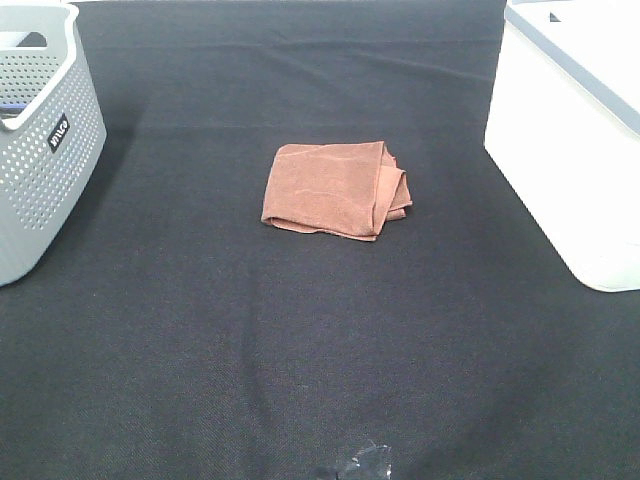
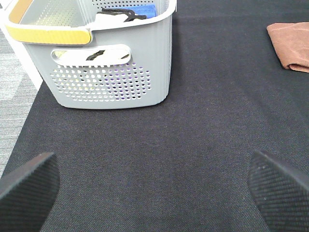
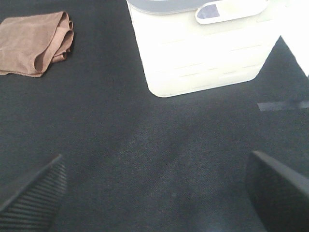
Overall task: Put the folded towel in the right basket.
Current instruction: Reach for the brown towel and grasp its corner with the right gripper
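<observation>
A folded brown towel [image 1: 336,189] lies flat in the middle of the black table. It also shows in the left wrist view [image 2: 292,46] and in the right wrist view [image 3: 35,42]. The white right basket [image 1: 575,130] stands at the right edge; the right wrist view shows its wall [image 3: 203,53]. Neither arm shows in the exterior view. My left gripper [image 2: 154,186] is open and empty over bare cloth near the grey basket. My right gripper [image 3: 157,186] is open and empty over bare cloth, in front of the white basket.
A grey perforated basket [image 1: 40,140] stands at the left edge; the left wrist view shows it [image 2: 106,67] holding blue and white items. The black cloth [image 1: 320,350] covers the table. A strip of tape [image 3: 282,105] lies beside the white basket.
</observation>
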Tool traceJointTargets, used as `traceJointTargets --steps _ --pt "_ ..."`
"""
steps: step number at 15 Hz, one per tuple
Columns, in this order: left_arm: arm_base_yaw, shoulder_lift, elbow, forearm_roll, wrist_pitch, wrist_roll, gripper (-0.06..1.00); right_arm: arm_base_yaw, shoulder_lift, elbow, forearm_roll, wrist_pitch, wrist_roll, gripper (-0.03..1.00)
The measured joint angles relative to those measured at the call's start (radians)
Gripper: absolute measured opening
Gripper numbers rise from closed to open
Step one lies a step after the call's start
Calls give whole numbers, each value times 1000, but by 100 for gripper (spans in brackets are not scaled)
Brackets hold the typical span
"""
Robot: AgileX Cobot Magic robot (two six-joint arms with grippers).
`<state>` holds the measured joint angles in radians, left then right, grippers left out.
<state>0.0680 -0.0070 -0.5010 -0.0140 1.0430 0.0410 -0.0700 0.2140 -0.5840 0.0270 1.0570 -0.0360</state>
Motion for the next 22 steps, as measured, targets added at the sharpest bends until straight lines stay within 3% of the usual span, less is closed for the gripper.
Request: traceJointTargets --steps 4,10,15,22 --pt "0 0 0 0 0 0 99 0 653 -432 130 35 1 97" --pt "0 0 0 0 0 0 99 27 1127 -798 376 44 -56 94" --pt "0 0 0 0 0 0 99 321 1595 -1100 408 -7 -49 92" --pt "0 0 0 0 0 0 99 337 2031 -1366 430 -6 -40 92"
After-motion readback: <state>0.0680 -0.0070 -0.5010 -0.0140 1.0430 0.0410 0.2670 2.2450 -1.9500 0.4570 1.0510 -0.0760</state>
